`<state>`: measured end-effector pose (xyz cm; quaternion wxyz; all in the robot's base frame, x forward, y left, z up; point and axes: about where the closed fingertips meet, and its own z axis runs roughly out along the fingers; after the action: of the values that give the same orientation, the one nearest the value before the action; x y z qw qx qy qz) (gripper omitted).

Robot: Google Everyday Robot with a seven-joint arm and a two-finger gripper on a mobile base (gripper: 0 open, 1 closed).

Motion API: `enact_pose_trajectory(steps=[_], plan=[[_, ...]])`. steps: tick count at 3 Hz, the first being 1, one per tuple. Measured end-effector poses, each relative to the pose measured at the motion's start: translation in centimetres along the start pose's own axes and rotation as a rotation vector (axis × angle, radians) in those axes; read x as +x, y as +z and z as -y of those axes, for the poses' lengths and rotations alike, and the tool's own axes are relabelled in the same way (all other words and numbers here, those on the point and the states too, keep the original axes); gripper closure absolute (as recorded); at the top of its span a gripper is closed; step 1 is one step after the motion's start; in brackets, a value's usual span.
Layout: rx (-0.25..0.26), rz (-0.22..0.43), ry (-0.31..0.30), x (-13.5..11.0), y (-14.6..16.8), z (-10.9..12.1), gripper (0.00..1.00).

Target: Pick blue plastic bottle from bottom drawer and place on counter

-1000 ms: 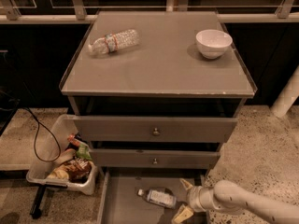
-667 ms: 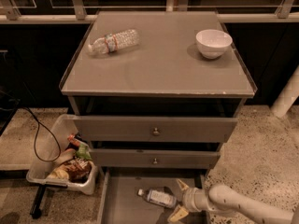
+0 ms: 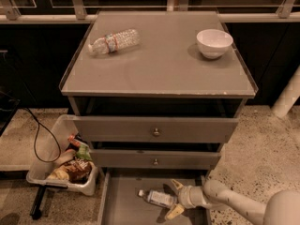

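The blue plastic bottle (image 3: 158,198) lies on its side on the floor of the open bottom drawer (image 3: 123,205), white cap pointing left. My gripper (image 3: 174,198) reaches in from the lower right at the bottle's right end, fingers spread open, one fingertip above (image 3: 176,185) and one below the bottle's base. The counter (image 3: 164,64) is the cabinet's grey top above.
A crinkly clear bottle (image 3: 114,41) lies at the counter's back left and a white bowl (image 3: 214,42) at its back right. Two upper drawers stand slightly pulled out. A clear bin of snacks (image 3: 70,165) sits on the floor left of the cabinet, with a black cable.
My gripper has moved left along the drawer, closer to the bottle's base. The bottle has not moved.
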<state>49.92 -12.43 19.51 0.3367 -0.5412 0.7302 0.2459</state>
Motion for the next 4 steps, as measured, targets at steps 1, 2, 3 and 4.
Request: enact_pose_trajectory(steps=[1, 2, 3, 4], plan=[[-0.018, -0.024, -0.014, 1.1, 1.7, 0.1, 0.00], [-0.013, -0.074, -0.030, 2.2, 3.3, -0.8, 0.00], [0.011, -0.108, -0.025, 3.0, 4.6, -1.3, 0.00], [0.017, -0.109, -0.025, 3.0, 4.7, -1.1, 0.19]])
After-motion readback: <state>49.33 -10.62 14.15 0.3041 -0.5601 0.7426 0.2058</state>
